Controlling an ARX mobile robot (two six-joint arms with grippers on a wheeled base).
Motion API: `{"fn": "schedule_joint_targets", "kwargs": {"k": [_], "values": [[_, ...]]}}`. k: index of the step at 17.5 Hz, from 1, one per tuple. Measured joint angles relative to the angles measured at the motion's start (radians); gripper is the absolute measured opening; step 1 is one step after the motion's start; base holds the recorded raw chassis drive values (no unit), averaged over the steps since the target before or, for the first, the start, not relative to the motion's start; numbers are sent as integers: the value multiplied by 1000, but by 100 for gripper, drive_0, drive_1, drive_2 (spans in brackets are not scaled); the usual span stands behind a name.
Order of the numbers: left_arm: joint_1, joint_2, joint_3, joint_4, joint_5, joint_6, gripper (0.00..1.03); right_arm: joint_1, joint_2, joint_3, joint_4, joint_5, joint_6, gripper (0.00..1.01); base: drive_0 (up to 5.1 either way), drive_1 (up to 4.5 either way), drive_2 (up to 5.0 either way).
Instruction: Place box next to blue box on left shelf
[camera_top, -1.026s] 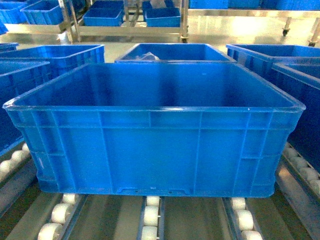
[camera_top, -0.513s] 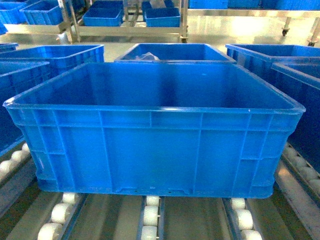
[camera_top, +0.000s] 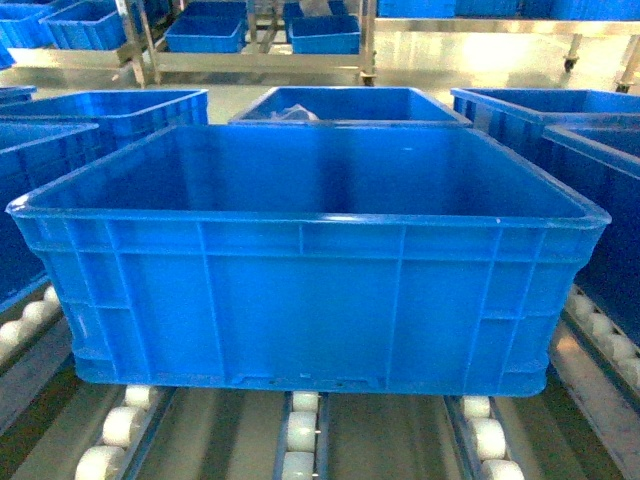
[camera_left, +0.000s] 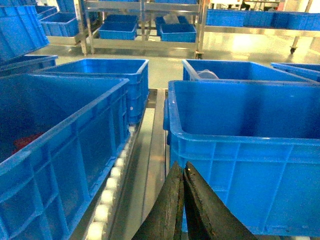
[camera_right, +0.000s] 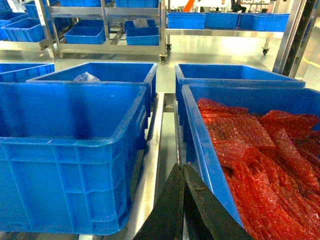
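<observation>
Your blue crate (camera_top: 300, 300) sits on the roller rack (camera_top: 300, 435).
Both grippers, left (camera_left: 181, 200) and right (camera_right: 182, 200), show fingers pressed together, holding nothing.

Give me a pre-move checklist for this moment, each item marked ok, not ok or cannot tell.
1. The box rests on the roller shelf: ok, its base sits on the white wheels in the head view.
2. A neighbouring blue crate stands beside it on the left: ok, with a rail gap between them.
3. Left gripper free of the box: ok, its fingers are pressed together in the gap, holding nothing.
4. Right gripper free: ok, shut and empty, between the box and the crate of red wrap.
5. Box interior empty: cannot tell, the floor is not fully in view.
6. Box square to the rails: ok, by the head view.
</observation>
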Motion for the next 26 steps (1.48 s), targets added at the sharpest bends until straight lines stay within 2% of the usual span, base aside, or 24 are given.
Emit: {"fn": "schedule_joint_targets", "kwargs": {"k": [1,2,8,19,20,21,26], "values": [[0,-19,-18,18,-1,0,2,4,-28,-5,-23,0,0,2,0,0,0],[1,-41,-30,0,-1,0,2,4,-47,-26,4,1,0,2,0,0,0],[1,-238,-30,-182,0,1,2,4,-222,-33,-166,0,0,2,0,0,0],[1,-315,-30,-264,0,1,2,4,-296,-33,-249,0,0,2,0,0,0],[1,-339,-29,-299,0,1,2,4,-378,-33,-379,-3,0,2,0,0,0],[1,-446,-29,-447,2,1,2,4,-462,-33,-413,0,0,2,0,0,0],[1,-487,-29,-447,0,3,2,4,-459,-33,-417,0,0,2,0,0,0]]}}
